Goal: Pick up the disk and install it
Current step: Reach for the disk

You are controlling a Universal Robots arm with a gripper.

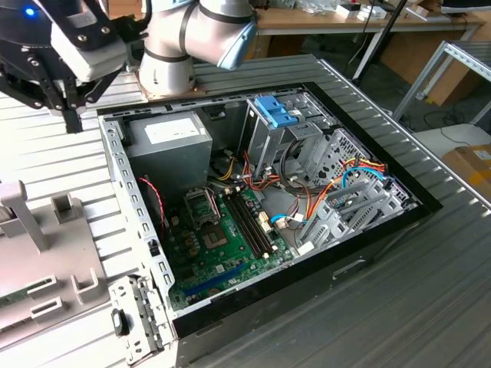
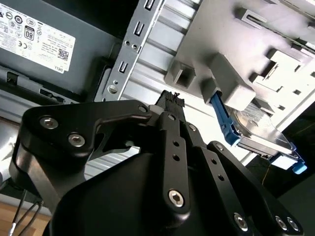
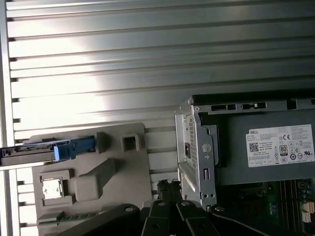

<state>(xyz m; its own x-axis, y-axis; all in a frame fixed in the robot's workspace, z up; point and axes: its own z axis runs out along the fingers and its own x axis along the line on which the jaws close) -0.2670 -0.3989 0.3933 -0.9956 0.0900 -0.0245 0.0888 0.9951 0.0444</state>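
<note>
The disk (image 2: 261, 129), a silver-grey drive in a blue side frame, stands on edge in a slot of the grey holder plate (image 2: 221, 34). In the first wrist view the disk (image 3: 34, 150) appears edge-on, with its blue frame end next to a grey block. My gripper (image 1: 73, 115) hangs above the ribbed table near the back corner of the open computer case (image 1: 115, 165), on the exterior view's left. Its black fingertips (image 2: 170, 98) meet with nothing between them, well apart from the disk. In the first wrist view the gripper (image 3: 167, 186) sits between the plate and the case's corner.
The grey power-supply box (image 1: 169, 134) with a white label fills the case's back corner. A light-blue bracket (image 1: 276, 111) tops the metal drive cage. Cables and the green motherboard (image 1: 222, 238) lie inside. The holder plate (image 1: 46, 261) lies at the exterior view's left.
</note>
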